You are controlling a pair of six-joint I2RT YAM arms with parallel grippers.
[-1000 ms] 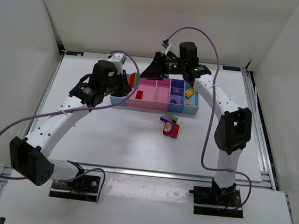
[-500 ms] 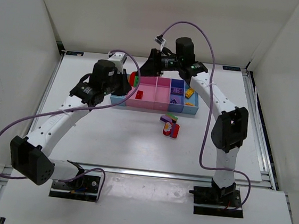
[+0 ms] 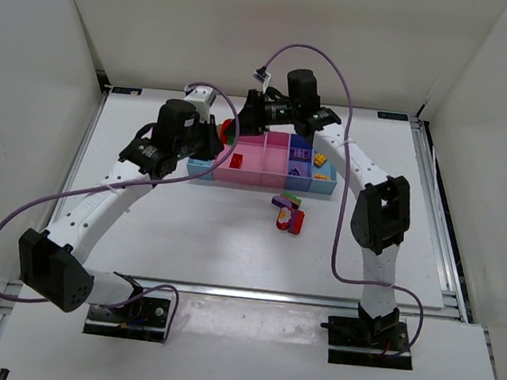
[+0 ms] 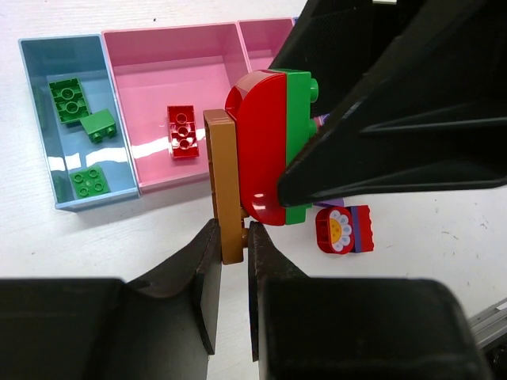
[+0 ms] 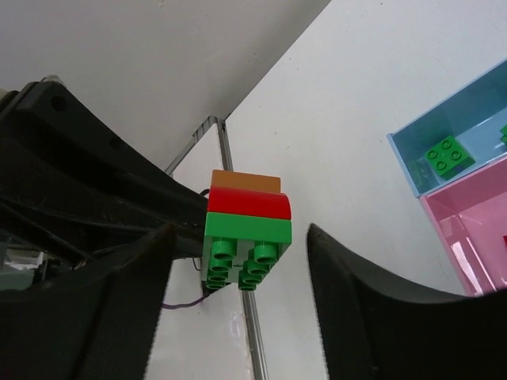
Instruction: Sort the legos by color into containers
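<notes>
My left gripper (image 4: pixel 231 237) is shut on the orange brick (image 4: pixel 226 186) at one end of a stack of three legos, with a red brick (image 4: pixel 261 146) in the middle and a green brick (image 4: pixel 299 119) at the other end. It holds the stack (image 3: pixel 229 133) in the air over the left end of the containers (image 3: pixel 264 180). My right gripper (image 5: pixel 238 229) is open, with one finger on each side of the green brick (image 5: pixel 247 245) and a gap on both sides. Three green legos (image 4: pixel 69 99) lie in the light blue bin (image 4: pixel 38 111), and one red lego (image 4: pixel 182 131) lies in the wide pink bin (image 4: pixel 158 59).
A loose clump of red, purple and green legos (image 3: pixel 287 212) lies on the table in front of the bins; one is a red brick with a flower print (image 4: pixel 337 229). The right-hand bins hold purple (image 3: pixel 300 153) and yellow-orange legos (image 3: pixel 321 161).
The right arm has swung left until its fingers straddle the stack, and its jaws have narrowed a little. The left arm and its stack have stayed put.
</notes>
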